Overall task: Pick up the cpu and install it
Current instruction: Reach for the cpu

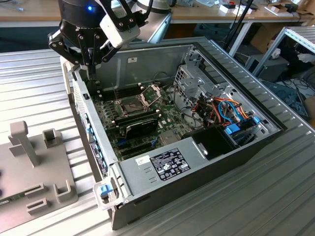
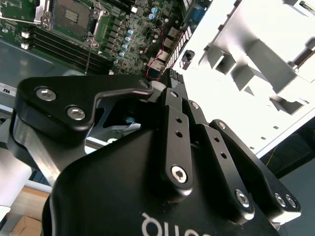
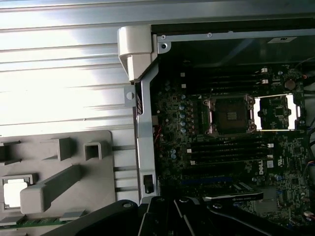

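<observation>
Hovering high over the far-left corner of the open computer case (image 1: 147, 59), as the exterior view has it, the black gripper (image 1: 91, 61) hangs just above the case's side wall. Its jaws are shut on nothing; the dark linkages crowd together down to the tips. It has no hold on the cpu, that much is plain.

And there is the cpu (image 3: 12, 192), in the first wrist view: a small flat square, its top shining pale silver-white in the light. It lies level in a square recess of the grey fixture (image 3: 93, 196), partly cut off by the frame's edge, with a slanting grey post (image 3: 49, 189) of the fixture just beside it. The fixture rests on the ribbed metal table (image 1: 29, 78), beside the case and outside it, so the chip is well apart from the board.

Inside the case the green motherboard (image 3: 172, 108) lies flat. Its socket (image 3: 230, 114) is open, a dark square bed in a metal frame, and the hinged plate (image 3: 275, 112) is thrown back just beside it. Rows of dark slots run along both sides of the socket. A long black card (image 1: 140, 127) sits across the board near the socket, on the side toward the grey power box.
</observation>
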Available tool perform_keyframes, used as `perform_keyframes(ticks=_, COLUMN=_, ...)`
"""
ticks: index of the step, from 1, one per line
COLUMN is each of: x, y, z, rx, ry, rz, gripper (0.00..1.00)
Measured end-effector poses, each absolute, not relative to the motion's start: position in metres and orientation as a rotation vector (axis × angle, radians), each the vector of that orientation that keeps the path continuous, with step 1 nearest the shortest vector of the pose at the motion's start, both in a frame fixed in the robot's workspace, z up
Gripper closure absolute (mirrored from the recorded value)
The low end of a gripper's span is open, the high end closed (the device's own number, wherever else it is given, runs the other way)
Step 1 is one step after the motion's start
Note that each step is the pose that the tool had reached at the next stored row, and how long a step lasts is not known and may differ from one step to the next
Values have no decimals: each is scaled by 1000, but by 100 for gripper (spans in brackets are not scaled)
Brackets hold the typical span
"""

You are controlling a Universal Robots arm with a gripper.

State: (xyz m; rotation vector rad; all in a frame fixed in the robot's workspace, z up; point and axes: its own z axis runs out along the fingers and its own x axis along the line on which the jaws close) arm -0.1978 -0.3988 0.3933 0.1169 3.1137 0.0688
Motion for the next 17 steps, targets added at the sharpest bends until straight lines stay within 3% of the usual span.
perform_keyframes(ticks=17, x=-202, y=-399, z=393, rx=117, ry=3114, rz=69, gripper=89)
